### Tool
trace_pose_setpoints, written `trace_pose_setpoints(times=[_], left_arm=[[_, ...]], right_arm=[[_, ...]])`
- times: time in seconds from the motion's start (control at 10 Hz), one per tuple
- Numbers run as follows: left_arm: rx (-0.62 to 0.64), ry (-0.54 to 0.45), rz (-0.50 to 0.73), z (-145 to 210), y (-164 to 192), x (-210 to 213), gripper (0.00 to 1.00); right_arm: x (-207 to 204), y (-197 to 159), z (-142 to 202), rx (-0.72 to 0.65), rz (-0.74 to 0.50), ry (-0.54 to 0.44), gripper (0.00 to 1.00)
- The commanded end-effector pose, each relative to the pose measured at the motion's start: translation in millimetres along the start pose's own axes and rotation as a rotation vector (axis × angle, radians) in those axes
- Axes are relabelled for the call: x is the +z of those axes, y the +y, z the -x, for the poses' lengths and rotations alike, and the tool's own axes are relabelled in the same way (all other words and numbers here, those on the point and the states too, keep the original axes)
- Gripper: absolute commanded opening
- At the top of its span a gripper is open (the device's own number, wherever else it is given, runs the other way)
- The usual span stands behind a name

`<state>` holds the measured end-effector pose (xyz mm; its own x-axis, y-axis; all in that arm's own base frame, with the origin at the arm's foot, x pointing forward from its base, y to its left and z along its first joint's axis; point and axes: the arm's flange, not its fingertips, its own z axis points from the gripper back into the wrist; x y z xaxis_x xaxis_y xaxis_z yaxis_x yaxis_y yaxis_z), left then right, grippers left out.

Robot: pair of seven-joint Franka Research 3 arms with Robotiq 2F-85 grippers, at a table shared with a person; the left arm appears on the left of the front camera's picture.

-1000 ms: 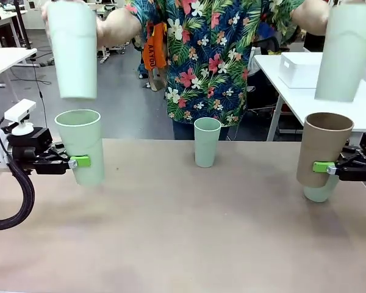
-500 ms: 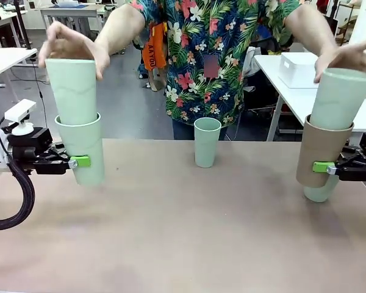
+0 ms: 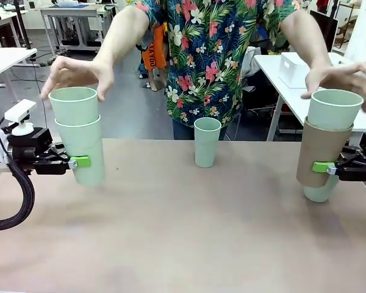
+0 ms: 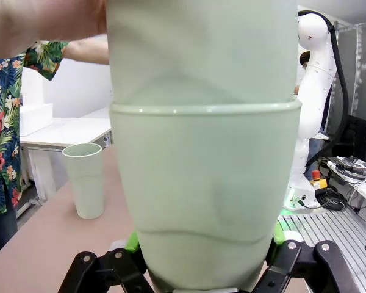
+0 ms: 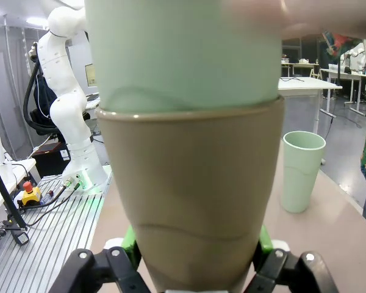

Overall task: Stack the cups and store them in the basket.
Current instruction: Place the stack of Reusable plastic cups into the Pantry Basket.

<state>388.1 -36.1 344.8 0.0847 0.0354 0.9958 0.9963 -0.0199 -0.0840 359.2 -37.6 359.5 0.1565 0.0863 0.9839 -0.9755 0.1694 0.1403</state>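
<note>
While a person's hand [image 3: 79,72] hovers at the upper left of the frame, the left gripper [image 3: 84,162] at the left edge is clamped on the lower part of a green cup [image 3: 82,146], held upright over the table [image 3: 183,232]. Its green pads press against the cup's sides. A second green cup [image 3: 74,105] sits nested inside the first, its top sticking out just under that hand. At the right edge, the right gripper [image 3: 324,166] is closed around a brown cup [image 3: 323,143], also upright. The base of another green cup [image 3: 320,192] pokes out below the brown one, and a top green cup [image 3: 334,108] is nested in its mouth, beneath the person's other hand [image 3: 341,78]. One lone cup [image 3: 207,141] stands on the table at centre, well apart from both grippers.
</note>
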Motion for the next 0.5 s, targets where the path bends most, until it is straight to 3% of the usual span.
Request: trace_pose_setpoints(times=[0.0, 0.4], left_arm=[[-0.007, -0.003, 0.003, -2.8, -1.5, -0.7, 0.85], [-0.007, -0.003, 0.003, -2.8, -1.5, -0.7, 0.85]], right_arm=[[0.0, -1.5, -2.7, 0.003, 0.015, -0.009, 0.84], [0.0, -1.5, -2.7, 0.003, 0.015, -0.009, 0.84]])
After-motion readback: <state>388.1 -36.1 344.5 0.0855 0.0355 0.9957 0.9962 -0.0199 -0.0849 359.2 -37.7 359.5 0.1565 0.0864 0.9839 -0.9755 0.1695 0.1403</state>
